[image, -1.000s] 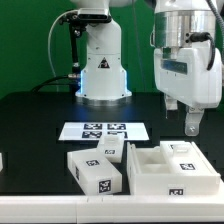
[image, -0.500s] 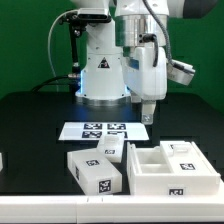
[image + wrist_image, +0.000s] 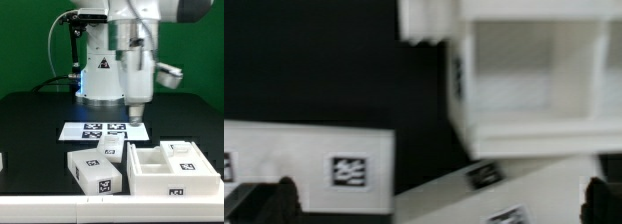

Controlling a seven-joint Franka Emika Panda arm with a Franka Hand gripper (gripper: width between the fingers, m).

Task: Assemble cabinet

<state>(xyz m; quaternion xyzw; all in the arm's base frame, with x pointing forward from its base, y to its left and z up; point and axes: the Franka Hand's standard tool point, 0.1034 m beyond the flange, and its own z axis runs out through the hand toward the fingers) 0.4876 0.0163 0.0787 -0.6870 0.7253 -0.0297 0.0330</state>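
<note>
The cabinet [image 3: 170,170] is a large white box frame with open compartments and small tags, at the front on the exterior view's right. It also shows in the wrist view [image 3: 535,75]. My gripper [image 3: 134,113] hangs in the air above the marker board [image 3: 102,131], behind the cabinet and apart from it. In the wrist view my gripper [image 3: 441,202] is open and empty, with its dark fingertips [image 3: 274,198] wide apart. A solid white tagged block [image 3: 96,170] lies next to the cabinet, on the exterior view's left of it.
A second white tagged block [image 3: 112,150] lies behind the first, touching it. A tagged piece [image 3: 181,149] covers the cabinet's right side in the exterior view. The robot base [image 3: 102,70] stands at the back. The black table's front edge [image 3: 60,200] runs below the parts.
My gripper has moved from above the cabinet toward the exterior view's left, to above the marker board, and the wrist has turned. It stays empty.
</note>
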